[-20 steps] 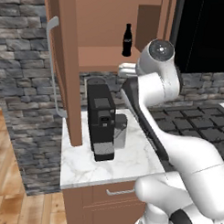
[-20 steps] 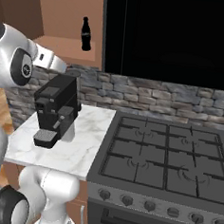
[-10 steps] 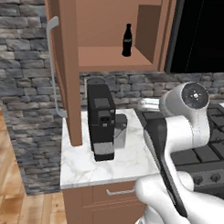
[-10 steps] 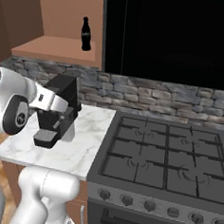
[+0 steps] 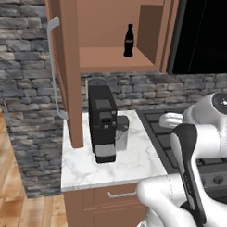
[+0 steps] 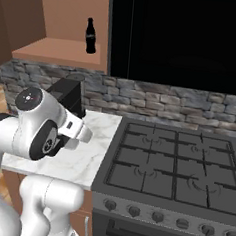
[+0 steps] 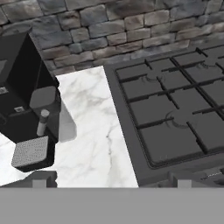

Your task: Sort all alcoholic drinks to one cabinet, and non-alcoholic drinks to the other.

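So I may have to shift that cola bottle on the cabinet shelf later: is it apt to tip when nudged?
Probably. The cola bottle is tall and narrow, standing upright on a small base, so a high push would likely topple it. Its round body would then probably roll along the shelf.

Cabinet [image 5: 112, 59]: brown wood, matt, w/ smooth grey handle [image 5: 54, 67]. Cola bottle [image 5: 129, 41]: glossy black. Counter [image 5: 132, 162]: polished white marble, grey veins. Backsplash [image 7: 109, 26]: rough grey stone. Coffee machine [image 5: 102, 122]: matt black plastic. Stove grates [image 6: 171, 164]: dull dark metal.
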Controlling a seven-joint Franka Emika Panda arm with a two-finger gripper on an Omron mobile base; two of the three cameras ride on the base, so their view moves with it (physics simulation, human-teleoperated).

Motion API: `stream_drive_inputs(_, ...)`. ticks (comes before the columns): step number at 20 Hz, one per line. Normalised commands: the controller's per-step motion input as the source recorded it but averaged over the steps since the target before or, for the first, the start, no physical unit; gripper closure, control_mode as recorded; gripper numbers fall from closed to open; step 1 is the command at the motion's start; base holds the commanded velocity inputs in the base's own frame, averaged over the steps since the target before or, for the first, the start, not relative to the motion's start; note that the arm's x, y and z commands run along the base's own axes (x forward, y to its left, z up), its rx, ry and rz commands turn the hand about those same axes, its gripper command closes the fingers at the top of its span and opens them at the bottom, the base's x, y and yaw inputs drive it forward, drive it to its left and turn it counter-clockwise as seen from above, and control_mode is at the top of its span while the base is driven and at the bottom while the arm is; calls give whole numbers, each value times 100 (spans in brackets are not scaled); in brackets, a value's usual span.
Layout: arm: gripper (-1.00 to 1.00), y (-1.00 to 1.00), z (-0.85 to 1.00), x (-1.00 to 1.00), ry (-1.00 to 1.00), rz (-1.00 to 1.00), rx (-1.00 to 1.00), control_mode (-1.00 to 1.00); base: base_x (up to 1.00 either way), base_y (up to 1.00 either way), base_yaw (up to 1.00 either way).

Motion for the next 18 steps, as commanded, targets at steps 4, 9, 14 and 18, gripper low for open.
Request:
stream_drive_inputs(4,-100,-15,-42,-1,13,0,1,100,-5,-3,0)
stream_drive_inputs(9,-100,0,0,0,0,0,0,100,-65,-27,-1)
stream_drive_inputs(14,-100,0,0,0,0,0,0,100,-89,-55,-4)
stream_drive_inputs(18,-100,0,0,0,0,0,0,100,-88,-82,-7)
